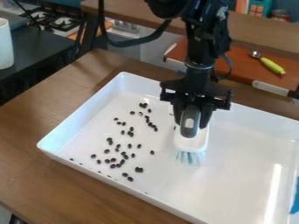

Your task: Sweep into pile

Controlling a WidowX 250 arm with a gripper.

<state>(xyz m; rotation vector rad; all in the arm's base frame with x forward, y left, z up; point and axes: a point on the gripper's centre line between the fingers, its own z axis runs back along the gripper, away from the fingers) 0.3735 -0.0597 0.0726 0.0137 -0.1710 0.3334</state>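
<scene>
Arm (200,57) enters at the top edge of the camera view and hangs over the white tray (245,153), which sits on the brown wooden tabletop (35,131). The tool (191,114) is closed on the brush (191,139), its fingers at either side of the grey and white handle. The brush is held inside the tray, near its middle, pale blue bristles downward; whether they touch the tray floor cannot be determined. Dark beans (123,154) lie scattered, mostly left of the brush in the view, some in small clusters, others singly, a few near the tray's near wall. A blue item (295,199) shows at the right edge, partly cut off. Beyond the tabletop, a metal scoop with a yellow-green handle (271,65) lies on a red-brown surface (234,70). Stove burners (58,21) stand at upper left; a white cylinder (5,43) is at the left edge.
</scene>
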